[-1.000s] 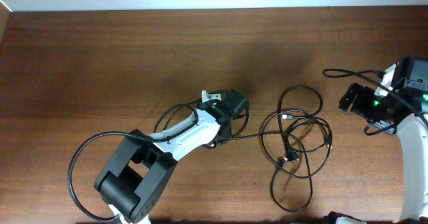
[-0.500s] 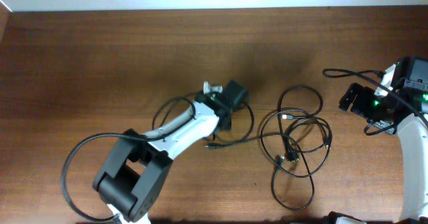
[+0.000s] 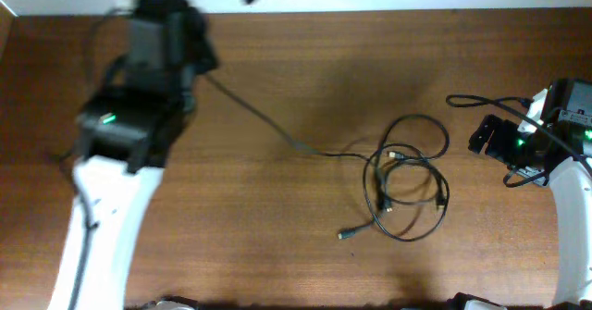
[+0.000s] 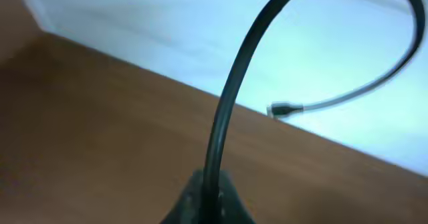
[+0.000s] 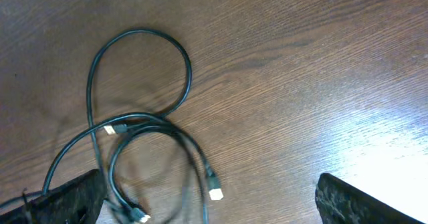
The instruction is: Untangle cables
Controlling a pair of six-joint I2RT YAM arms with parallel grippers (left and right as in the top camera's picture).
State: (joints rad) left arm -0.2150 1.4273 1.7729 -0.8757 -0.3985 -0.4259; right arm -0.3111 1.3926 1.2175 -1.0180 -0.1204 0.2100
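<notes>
One cable (image 3: 268,125) is pinched in the closed left hand (image 3: 166,18) far left of the tangle (image 3: 407,185); the right hand (image 3: 487,136), right of the tangle, is open; pull-out is judged under way, tangle to be pinned next.

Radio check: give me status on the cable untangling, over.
Left gripper shut on one cable, high at the far-left corner. Right gripper open, empty. Cable runs back into the tangle, not yet free. Nothing in the way.

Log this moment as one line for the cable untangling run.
left gripper: shut on cable, stretched to far-left corner | tangle: loops right of centre | right gripper: open, empty, right edge
</notes>
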